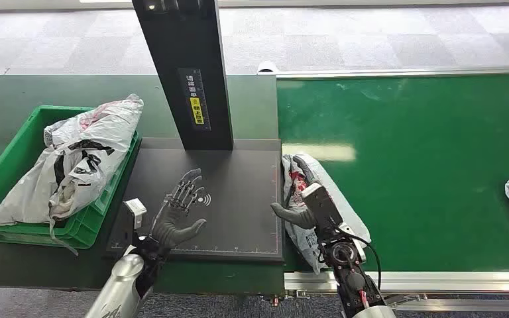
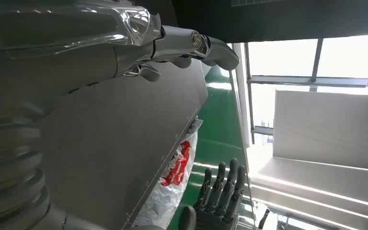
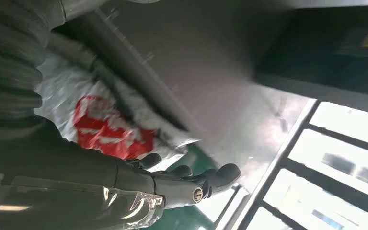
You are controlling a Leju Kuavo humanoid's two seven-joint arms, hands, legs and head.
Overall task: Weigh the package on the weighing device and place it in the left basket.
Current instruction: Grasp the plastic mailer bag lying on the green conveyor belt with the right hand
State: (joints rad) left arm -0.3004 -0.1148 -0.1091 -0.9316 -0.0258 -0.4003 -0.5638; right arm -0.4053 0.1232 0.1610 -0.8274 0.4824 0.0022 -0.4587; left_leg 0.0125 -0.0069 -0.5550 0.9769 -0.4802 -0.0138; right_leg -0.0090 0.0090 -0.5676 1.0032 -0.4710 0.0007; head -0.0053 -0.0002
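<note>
Head view: left hand is seen lower centre, fingers spread wide, empty, over the flat black scale platform; right hand hovers above the white-and-red plastic package, open. Left wrist view: package lies beside the platform edge. Right wrist view: fingers are in front of the package.

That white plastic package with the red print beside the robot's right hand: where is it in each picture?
Head view: package on the green belt, against the scale plate's right edge.
Left wrist view: package along the plate's edge.
Right wrist view: package behind the right hand.
Shared landmark: dark scale plate.
</note>
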